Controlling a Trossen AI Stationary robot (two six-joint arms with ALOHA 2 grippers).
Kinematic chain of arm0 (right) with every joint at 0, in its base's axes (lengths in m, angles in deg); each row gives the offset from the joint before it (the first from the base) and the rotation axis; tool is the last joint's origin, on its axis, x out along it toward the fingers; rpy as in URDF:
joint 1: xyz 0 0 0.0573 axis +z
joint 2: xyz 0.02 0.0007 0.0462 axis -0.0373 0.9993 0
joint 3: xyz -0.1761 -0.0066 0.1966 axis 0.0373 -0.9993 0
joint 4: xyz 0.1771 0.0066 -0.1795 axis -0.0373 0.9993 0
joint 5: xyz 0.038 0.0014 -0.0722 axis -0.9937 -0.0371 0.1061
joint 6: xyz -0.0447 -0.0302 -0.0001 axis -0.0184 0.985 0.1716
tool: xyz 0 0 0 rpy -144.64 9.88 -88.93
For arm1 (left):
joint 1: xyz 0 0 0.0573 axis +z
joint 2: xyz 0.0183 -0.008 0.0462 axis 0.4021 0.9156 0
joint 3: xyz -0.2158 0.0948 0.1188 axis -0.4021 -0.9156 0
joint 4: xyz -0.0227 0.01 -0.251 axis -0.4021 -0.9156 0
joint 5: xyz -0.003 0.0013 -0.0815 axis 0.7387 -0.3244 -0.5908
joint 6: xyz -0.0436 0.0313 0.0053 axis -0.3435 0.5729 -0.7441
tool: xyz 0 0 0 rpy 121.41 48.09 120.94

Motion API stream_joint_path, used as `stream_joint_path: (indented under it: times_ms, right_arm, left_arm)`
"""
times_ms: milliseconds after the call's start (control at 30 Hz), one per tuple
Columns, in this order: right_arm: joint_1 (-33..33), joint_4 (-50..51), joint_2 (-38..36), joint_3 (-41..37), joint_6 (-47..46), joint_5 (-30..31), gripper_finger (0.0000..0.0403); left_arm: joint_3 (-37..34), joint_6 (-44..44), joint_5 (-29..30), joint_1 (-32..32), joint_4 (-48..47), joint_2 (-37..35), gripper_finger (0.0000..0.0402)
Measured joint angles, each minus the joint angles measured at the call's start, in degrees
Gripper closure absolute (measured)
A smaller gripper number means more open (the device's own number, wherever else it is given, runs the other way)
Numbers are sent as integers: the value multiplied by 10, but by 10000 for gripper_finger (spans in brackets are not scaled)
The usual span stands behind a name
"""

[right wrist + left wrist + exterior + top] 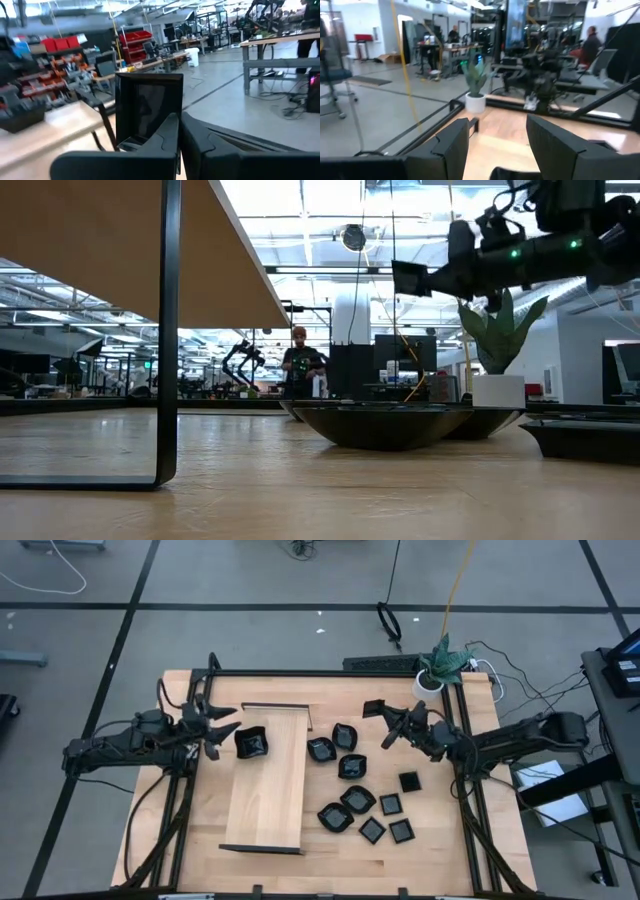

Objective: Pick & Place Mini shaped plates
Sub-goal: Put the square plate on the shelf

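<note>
Right gripper [388,726] holds a square plate [373,708] aloft, jaws clamped.

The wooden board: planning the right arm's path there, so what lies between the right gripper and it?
In the high view, three black dishes lie between the right gripper, holding a square plate, and the wooden board.

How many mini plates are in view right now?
11 mini plates: one on the wooden board, one in the right tool, nine loose on the table right of it. Others may be hidden.
</note>
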Motion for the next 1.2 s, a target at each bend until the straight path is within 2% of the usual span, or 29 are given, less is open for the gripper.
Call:
stream_joint_path:
  times_ms: [167, 300, 400, 533, 600, 667, 833, 933, 1067, 1200]
  right_arm:
    - [-10, -42, 46, 11, 57, 0, 402]
    - [-24, -96, 89, 37, 124, -1, 402]
    - [-37, -121, 127, 60, 150, -10, 402]
    - [-54, -130, 173, 100, 175, -69, 402]
    - [-55, -130, 191, 122, 194, -92, 403]
    - [-55, -130, 207, 142, 217, -113, 403]
    - [-43, -117, 224, 174, 229, -181, 403]
    - [-28, -96, 229, 181, 238, -183, 403]
    - [-16, -88, 229, 181, 241, -183, 403]
    - [-15, -89, 229, 181, 268, -182, 403]
  left_arm:
    - [0, -2, -15, 0, 25, 27, 199]
    - [0, -1, -4, 0, 80, 80, 199]
    - [0, 13, 1, 0, 157, 151, 199]
    - [0, 52, 1, 0, 293, 264, 199]
    - [13, 74, 1, 0, 325, 314, 199]
    - [54, 81, 6, 1, 295, 359, 199]
    - [219, 64, 84, 12, 61, 472, 199]
    - [329, 41, 95, 15, -44, 531, 199]
    - [440, 31, 91, 1, -127, 608, 199]
    - [509, 71, 90, -26, -163, 668, 199]
